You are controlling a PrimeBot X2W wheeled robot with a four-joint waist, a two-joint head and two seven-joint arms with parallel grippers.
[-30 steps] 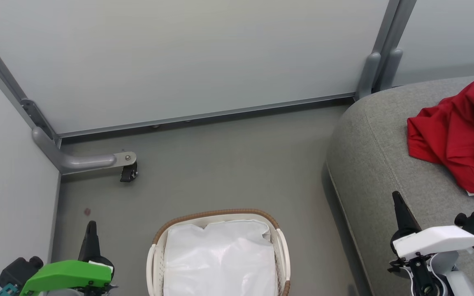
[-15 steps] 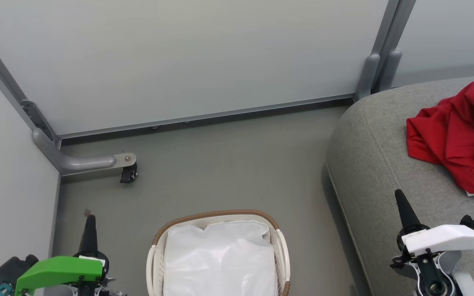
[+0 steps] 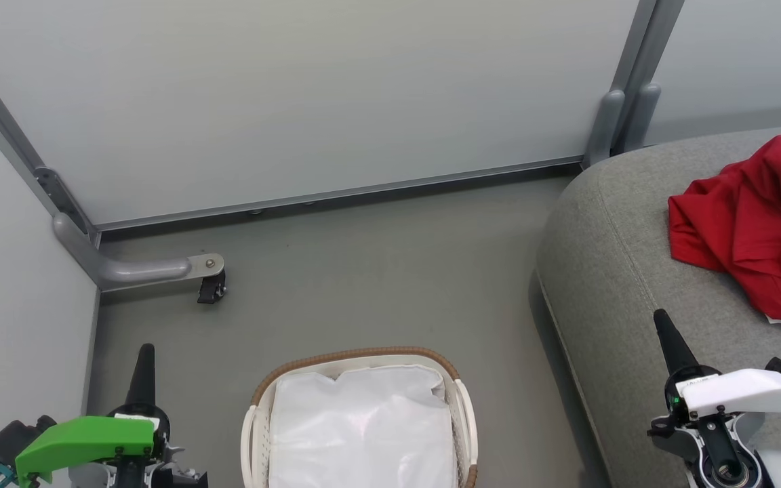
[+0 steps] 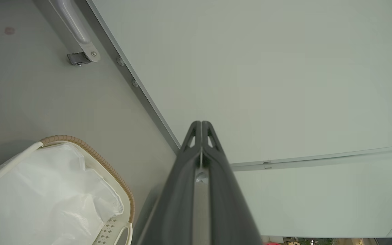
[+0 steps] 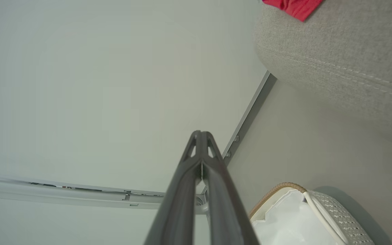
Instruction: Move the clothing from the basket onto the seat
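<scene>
The left gripper (image 3: 146,351) sits at the lower left of the head view. Its two long dark fingers are pressed together into one spike that points straight up the picture over the grey floor (image 3: 363,271). A green cover (image 3: 85,439) caps its wrist. In the left wrist view the same gripper (image 4: 201,124) has its tips meeting, with nothing between them, and aims at a pale partition panel (image 4: 267,68).

The right gripper (image 3: 662,320) stands at the lower right under a white cover (image 3: 743,393). Its fingers are likewise closed tight and empty, leaning a little to the left. It lies across the near part of the large grey fabric-upholstered seat (image 3: 614,257). It seems to hang above the cushion rather than touch it, though the head view does not settle its height. In the right wrist view its tips (image 5: 201,133) are together.

The bright red soft fabric clothing (image 3: 750,217) with white trim lies crumpled on the seat at the right edge of the head view, well apart from both grippers. A red corner of it (image 5: 293,6) shows on the seat (image 5: 335,51) in the right wrist view.

The small oval white plastic basket (image 3: 356,354), with slotted sides and a brown woven rim, stands on the floor between the two grippers, near the seat but apart from it. A white liner (image 3: 363,434) covers its inside. The basket's rim (image 4: 90,151) shows in the left wrist view, and its slotted wall (image 5: 335,214) in the right wrist view.
</scene>
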